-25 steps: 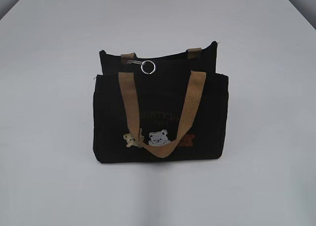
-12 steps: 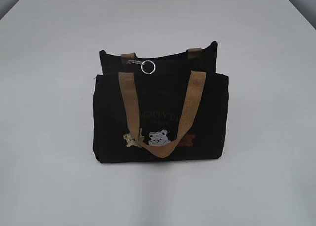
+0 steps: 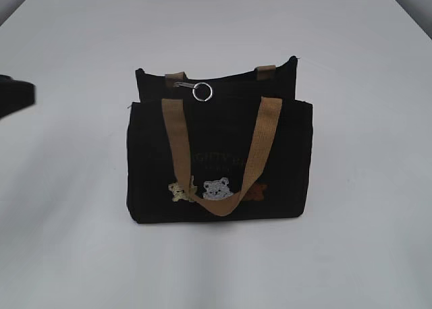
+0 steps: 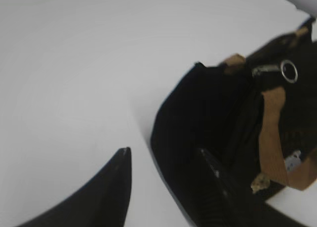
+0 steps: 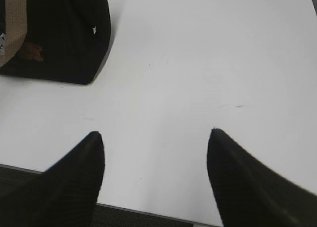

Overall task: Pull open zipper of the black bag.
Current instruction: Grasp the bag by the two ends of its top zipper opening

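Exterior: bag [image 3: 219, 157] upright mid-table [image 3: 364, 241], contents hidden; zipper [image 3: 196, 88] along top, ring at left. Left wrist: left gripper [image 4: 166, 167] parted, empty, beside bag's end. Right wrist: right gripper [image 5: 153, 150] wide apart, empty, bag far left.

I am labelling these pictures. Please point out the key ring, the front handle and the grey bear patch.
key ring [image 3: 202, 92], exterior view: on its silver rim, at the bag's top edge.
front handle [image 3: 177, 144], exterior view: on its left tan strap.
grey bear patch [image 3: 217, 187], exterior view: on the bear's face.
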### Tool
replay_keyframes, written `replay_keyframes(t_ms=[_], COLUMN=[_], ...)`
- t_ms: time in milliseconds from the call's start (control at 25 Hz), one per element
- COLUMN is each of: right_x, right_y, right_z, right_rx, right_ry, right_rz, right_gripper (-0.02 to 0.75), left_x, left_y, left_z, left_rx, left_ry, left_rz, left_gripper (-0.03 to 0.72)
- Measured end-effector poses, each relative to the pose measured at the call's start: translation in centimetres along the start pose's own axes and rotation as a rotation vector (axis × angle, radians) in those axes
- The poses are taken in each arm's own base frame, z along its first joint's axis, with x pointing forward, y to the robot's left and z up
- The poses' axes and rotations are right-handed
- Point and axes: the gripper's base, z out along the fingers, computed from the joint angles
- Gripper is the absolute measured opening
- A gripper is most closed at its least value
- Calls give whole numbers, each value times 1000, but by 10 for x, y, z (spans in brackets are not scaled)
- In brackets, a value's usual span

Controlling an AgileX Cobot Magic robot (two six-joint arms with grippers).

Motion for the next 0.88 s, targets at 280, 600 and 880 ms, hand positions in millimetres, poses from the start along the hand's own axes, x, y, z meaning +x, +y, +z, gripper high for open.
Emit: replay_keyframes(t_ms=[280, 600, 880], right_x=[0, -2, -41], right_y=[0, 7, 24], right_z=[0, 0, 28], right_rx=[0, -80, -390], right_ry=[0, -22, -44], right_rz=[0, 45, -56], right_gripper=[505, 505, 503], left_x=[19, 26, 31], left_y=[-20, -21, -26], left_z=[84, 140, 162], left_rx=[303, 376, 493], left_ry=[133, 148, 138], left_rz=[216, 204, 200], left_gripper=[433, 490, 64])
